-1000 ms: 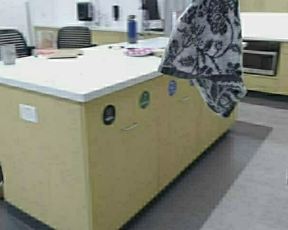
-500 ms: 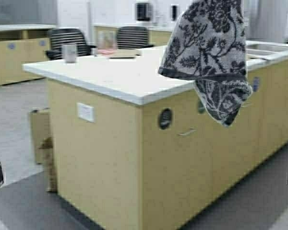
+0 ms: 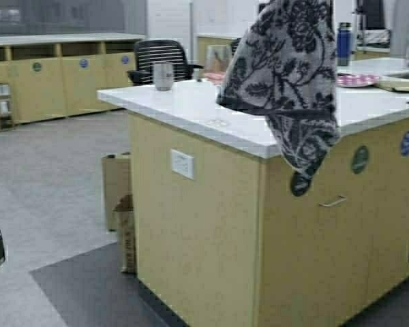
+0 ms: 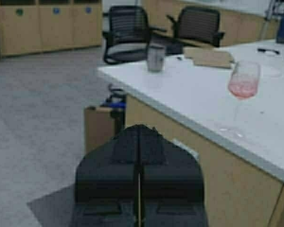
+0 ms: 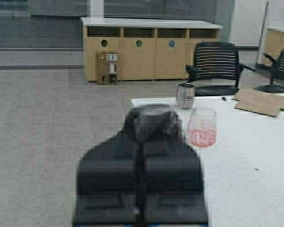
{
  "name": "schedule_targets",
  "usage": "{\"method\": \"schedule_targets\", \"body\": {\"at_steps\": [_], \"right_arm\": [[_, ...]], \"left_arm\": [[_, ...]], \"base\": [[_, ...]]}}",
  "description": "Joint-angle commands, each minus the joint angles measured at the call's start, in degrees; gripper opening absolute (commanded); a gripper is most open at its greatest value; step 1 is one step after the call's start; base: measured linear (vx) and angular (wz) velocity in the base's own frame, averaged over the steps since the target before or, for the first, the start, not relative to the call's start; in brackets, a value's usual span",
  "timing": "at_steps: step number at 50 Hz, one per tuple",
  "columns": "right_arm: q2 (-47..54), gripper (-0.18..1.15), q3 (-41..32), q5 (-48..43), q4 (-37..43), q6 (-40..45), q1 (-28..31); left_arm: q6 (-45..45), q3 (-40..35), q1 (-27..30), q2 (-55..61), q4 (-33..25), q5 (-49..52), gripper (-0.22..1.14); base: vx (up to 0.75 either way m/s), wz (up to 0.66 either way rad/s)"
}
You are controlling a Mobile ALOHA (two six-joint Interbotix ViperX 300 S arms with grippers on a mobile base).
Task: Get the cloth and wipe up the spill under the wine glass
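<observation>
The cloth (image 3: 286, 75), grey-white with a dark leaf print, hangs close in front of the high view, over the island counter (image 3: 191, 109). My right gripper (image 5: 141, 142) is shut on a bunched fold of the cloth (image 5: 151, 120). The wine glass (image 5: 201, 127) with pink liquid stands on the counter just beyond it, near the corner. In the left wrist view the wine glass (image 4: 244, 82) is upright, with faint wet marks by its foot (image 4: 232, 132). My left gripper (image 4: 138, 130) is shut and empty, off the counter's end. The glass shows just left of the cloth in the high view.
A steel tumbler (image 3: 163, 75) stands near the counter's far corner. Cardboard boxes (image 3: 119, 204) sit on the floor against the island's end. A blue bottle (image 3: 343, 43) and a pink plate (image 3: 358, 80) are farther along. Office chairs (image 3: 160, 54) stand behind.
The robot has moved: the island's corner has slid rightward in the high view and its end face now shows. The cloth still hangs from the right gripper.
</observation>
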Motion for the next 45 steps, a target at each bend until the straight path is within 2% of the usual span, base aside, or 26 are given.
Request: {"method": "schedule_targets", "body": {"at_steps": [1,18,33,45], "right_arm": [[-0.3,0.07,-1.0,-0.8,0.1,0.1,-0.1],[-0.8,0.07,-1.2,-0.8,0.1,-0.1,-0.1],[-1.7,0.07,-1.4,-0.8,0.0,-0.1,0.0],[-1.5,0.07,-1.8,-1.5,0.0,-0.1,-0.1]], "left_arm": [[-0.2,-3.0,-0.9,6.7,0.7,-2.8,0.03],[0.0,-13.2,-14.8,28.6,4.2,-14.9,0.02],[-0.3,-14.9,-17.9,42.5,3.9,-25.3,0.02],[-0.3,-15.8,-19.6,53.1,3.5,-32.9,0.02]], "base": [[0.17,0.25],[0.18,0.23],[0.2,0.13],[0.2,-0.05]]}}
